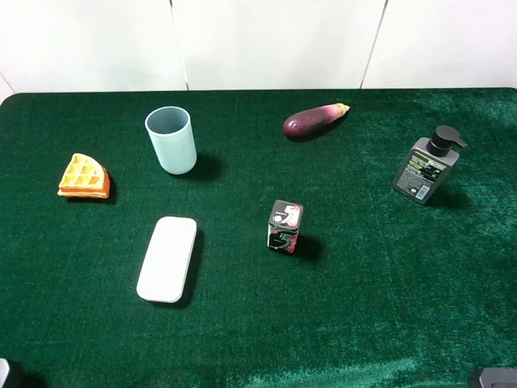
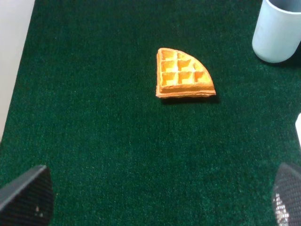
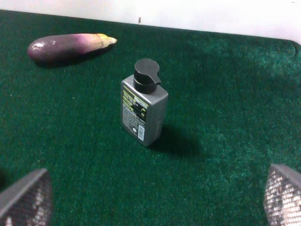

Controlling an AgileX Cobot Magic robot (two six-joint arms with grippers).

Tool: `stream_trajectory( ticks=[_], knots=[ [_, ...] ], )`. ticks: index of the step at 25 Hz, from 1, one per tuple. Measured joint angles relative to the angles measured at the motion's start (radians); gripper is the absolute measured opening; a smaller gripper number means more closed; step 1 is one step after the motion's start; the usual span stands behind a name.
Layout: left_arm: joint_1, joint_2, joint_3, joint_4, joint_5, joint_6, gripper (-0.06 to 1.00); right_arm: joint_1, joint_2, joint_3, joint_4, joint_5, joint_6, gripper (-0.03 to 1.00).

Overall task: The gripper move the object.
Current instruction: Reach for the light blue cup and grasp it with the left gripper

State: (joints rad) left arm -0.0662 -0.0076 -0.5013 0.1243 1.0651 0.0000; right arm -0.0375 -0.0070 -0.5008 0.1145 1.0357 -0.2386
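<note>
The pale blue-green cup (image 1: pixel 171 140) stands upright and empty on the green cloth at the back left; its lower part also shows in the left wrist view (image 2: pixel 277 30). My left gripper (image 2: pixel 156 207) is open and empty, high over the cloth near the table's front left, well short of the cup. My right gripper (image 3: pixel 155 207) is open and empty near the front right, far from the cup. In the high view only slivers of the arms show at the bottom corners.
A waffle quarter (image 1: pixel 83 177) lies left of the cup. A flat white case (image 1: pixel 167 259) and a small black box (image 1: pixel 284 225) sit mid-table. An eggplant (image 1: pixel 313 121) lies at the back. A grey pump bottle (image 1: pixel 427 167) stands at the right.
</note>
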Motion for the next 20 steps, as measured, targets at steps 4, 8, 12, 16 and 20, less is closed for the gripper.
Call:
stream_trajectory(
  ticks=[4,8,12,16,20],
  knots=[
    [0.000,0.000,0.000,0.000,0.000,0.000,0.94,0.000,0.000,0.000,0.000,0.000,0.000,0.68],
    [0.000,0.000,0.000,0.000,0.000,0.000,0.94,0.000,0.000,0.000,0.000,0.000,0.000,0.68],
    [0.000,0.000,0.000,0.000,0.000,0.000,0.94,0.000,0.000,0.000,0.000,0.000,0.000,0.68],
    [0.000,0.000,0.000,-0.001,0.000,0.000,0.94,0.000,0.000,0.000,0.000,0.000,0.000,0.68],
    [0.000,0.000,-0.008,-0.004,-0.005,0.000,0.93,0.000,0.000,0.000,0.000,0.000,0.000,0.68]
  ],
)
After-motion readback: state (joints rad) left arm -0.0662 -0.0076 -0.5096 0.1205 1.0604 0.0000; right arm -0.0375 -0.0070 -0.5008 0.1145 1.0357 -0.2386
